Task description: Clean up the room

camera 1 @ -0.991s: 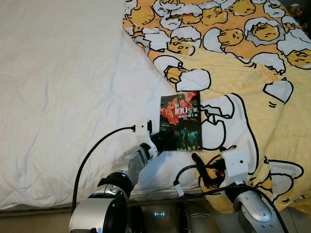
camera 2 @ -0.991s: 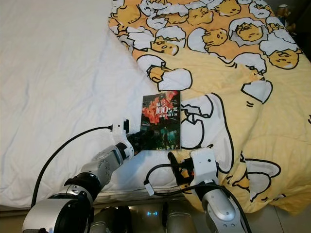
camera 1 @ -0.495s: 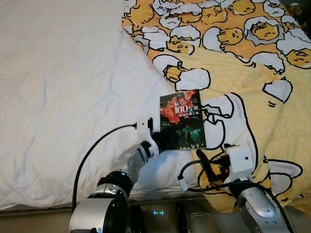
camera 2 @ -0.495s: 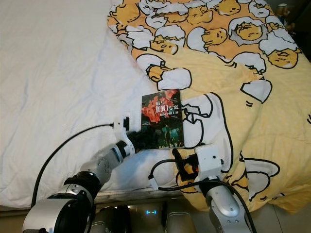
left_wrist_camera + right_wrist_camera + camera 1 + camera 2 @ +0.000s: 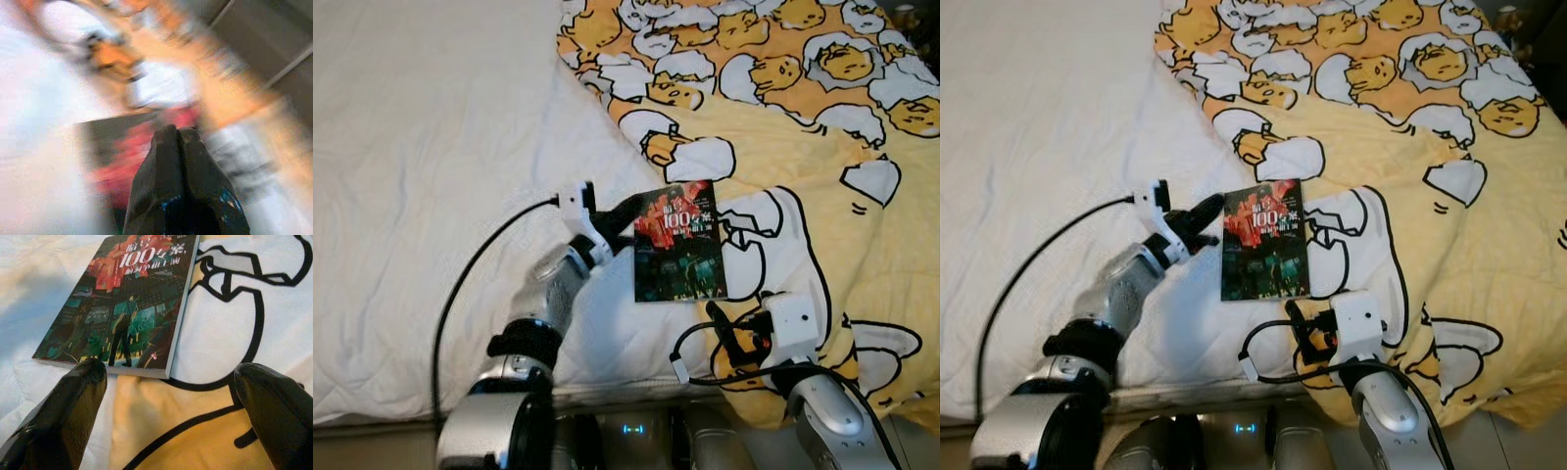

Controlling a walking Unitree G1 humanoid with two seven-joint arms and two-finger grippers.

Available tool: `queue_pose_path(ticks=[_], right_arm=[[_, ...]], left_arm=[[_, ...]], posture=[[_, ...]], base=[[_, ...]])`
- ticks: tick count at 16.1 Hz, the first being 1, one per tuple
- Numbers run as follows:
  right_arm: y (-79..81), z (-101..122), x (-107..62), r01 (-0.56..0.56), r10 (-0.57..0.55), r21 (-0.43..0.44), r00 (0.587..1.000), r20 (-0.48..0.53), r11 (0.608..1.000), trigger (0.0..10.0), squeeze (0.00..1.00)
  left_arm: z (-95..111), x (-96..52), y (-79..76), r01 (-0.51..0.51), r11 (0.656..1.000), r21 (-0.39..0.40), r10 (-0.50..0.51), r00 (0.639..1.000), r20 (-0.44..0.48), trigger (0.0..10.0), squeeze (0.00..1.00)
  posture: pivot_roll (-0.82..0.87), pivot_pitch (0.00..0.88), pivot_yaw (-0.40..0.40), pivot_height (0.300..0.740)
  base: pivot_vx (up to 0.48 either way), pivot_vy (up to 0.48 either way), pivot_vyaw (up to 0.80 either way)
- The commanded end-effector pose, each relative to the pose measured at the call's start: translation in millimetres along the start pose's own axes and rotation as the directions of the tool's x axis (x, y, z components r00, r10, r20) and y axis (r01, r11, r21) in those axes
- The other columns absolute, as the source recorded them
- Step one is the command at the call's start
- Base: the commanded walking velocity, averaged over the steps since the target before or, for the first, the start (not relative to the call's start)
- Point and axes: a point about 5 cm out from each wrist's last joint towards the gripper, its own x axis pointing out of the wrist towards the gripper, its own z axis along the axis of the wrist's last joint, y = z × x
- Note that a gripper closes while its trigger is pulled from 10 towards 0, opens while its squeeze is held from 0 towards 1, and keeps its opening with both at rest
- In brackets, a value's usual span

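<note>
White sheet meets your yellow egg-print duvet (rumpled) — book straddling both; left gripper pressed together at its corner, right gripper spread nearby.

Book on bed, beside blanket

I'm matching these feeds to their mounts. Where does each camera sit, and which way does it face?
Left eye and right eye views: on the head, looking down at the bed, the book and quilt; both arms show, left gripper, right gripper.
Left wrist view: on the left wrist, blurred, along its shut fingers toward the book.
Right wrist view: on the right wrist, between its open fingers, toward the book's near edge.
All views share the book.
</note>
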Motion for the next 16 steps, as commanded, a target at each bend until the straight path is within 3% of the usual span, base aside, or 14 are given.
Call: queue_pose_path(ticks=[1, 5, 7, 10, 16], right_arm=[[2.1, -1.9, -1.4, -0.01, 0.01, 0.002, 1.0, 0.0, 1.0, 10.0, 0.0], [-1.1, 1.1, -6.0, -0.01, 0.011, -0.028, 0.999, 0.032, 1.0, 10.0, 0.0], [-3.5, 0.1, -5.2, -0.003, 0.004, -0.033, 0.999, 0.035, 0.999, 10.0, 0.0], [-4.9, -3.6, -5.9, -0.006, 0.007, -0.042, 0.999, 0.031, 0.999, 10.0, 0.0], [-1.2, -1.8, -8.4, -0.017, 0.018, -0.04, 0.999, 0.044, 0.999, 10.0, 0.0]], left_arm=[[-20.8, -8.7, 3.5, -0.052, 0.993, 0.104, 0.061, 0.994, -0.089, 10.0, 1.0], [-42.5, -31.4, 18.1, -0.147, 0.989, 0.014, 0.148, 0.981, -0.126, 10.0, 1.0], [-42.5, -30.9, 15.0, -0.144, 0.989, -0.035, 0.14, 0.985, -0.101, 10.0, 1.0], [-55.9, -31.8, 8.2, -0.12, 0.991, -0.063, 0.11, 0.983, -0.146, 10.0, 1.0], [-79.0, -26.8, -3.7, -0.116, 0.991, -0.067, 0.096, 0.965, -0.245, 10.0, 1.0]], posture=[[-0.31, 0.204, 0.037, 0.731], [-0.32, 0.199, 0.033, 0.731], [-0.31, 0.18, 0.027, 0.731], [-0.31, 0.173, 0.027, 0.731], [-0.32, 0.187, 0.028, 0.731]], base=[[0.0, 0.0, 0.0], [0.0, 0.0, 0.0], [0.0, 0.0, 0.0], [0.0, 0.0, 0.0], [0.0, 0.0, 0.0]])
